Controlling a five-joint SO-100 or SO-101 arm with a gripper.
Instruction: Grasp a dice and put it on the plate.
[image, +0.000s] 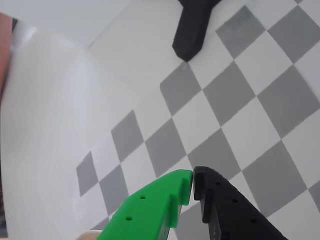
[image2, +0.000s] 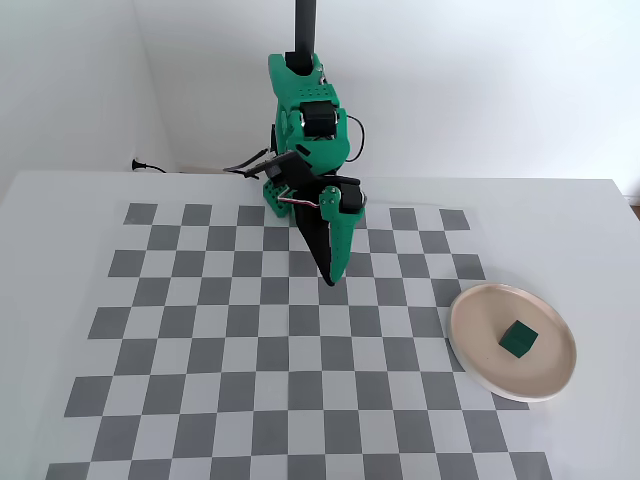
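While one dice (image2: 518, 339) sits on the single plate (image2: 478, 368), slightly right of its middle in the fixed view, the one arm (image2: 310, 130) stands well to the plate's upper left. Its gripper (image: 193, 183) points down over the checkerboard (image2: 200, 340), its green and black fingertips together on nothing. No writing can be read anywhere.
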